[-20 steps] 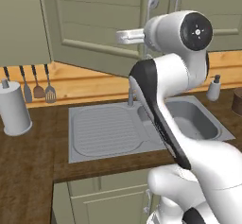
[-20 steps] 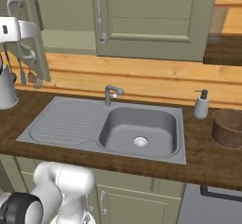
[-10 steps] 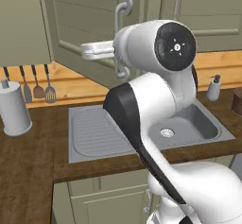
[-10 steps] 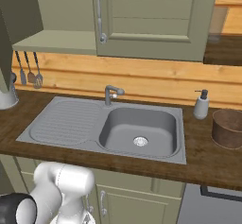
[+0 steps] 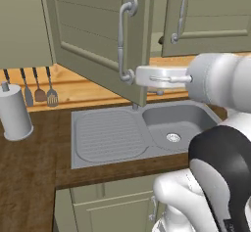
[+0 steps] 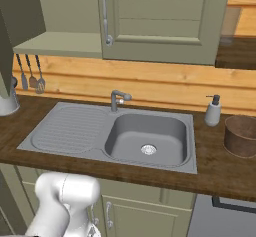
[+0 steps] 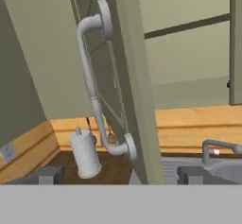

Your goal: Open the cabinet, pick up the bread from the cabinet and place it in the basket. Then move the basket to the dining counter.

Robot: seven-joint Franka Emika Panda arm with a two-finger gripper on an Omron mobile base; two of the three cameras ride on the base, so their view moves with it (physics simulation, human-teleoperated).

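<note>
Sage-green wall cabinet (image 5: 98,35) with recessed-panel doors: left door swung out, its edge facing the hand view; right door (image 5: 211,18) shut. Interior shelf (image 6: 60,45) visible in the right base view; no bread can be made out there.

Curved grey metal bar handle (image 5: 123,40) on the open door: upright, lower mount just beside the tip of the white arm.

Pincer (image 7: 116,175): two small dark fingertips (image 7: 47,175) standing wide apart, one to each side of the handle's lower end, holding nothing; handle appears free between them.

Round brown bucket-shaped basket (image 6: 241,136): on the dark wood table (image 6: 220,168) at far right, just past a grey soap dispenser (image 6: 213,111). Well apart from the cabinet.

Grey sink with drainboard (image 6: 120,136) set into the table, grey tap (image 6: 119,100) behind it.

White cylindrical roll on its holder (image 5: 15,112): at left on the table, below hanging dark-handled utensils (image 5: 39,86).

Low sage-green cupboards (image 6: 150,213) beneath.

Writing, brands, labels: none legible on any item.
</note>
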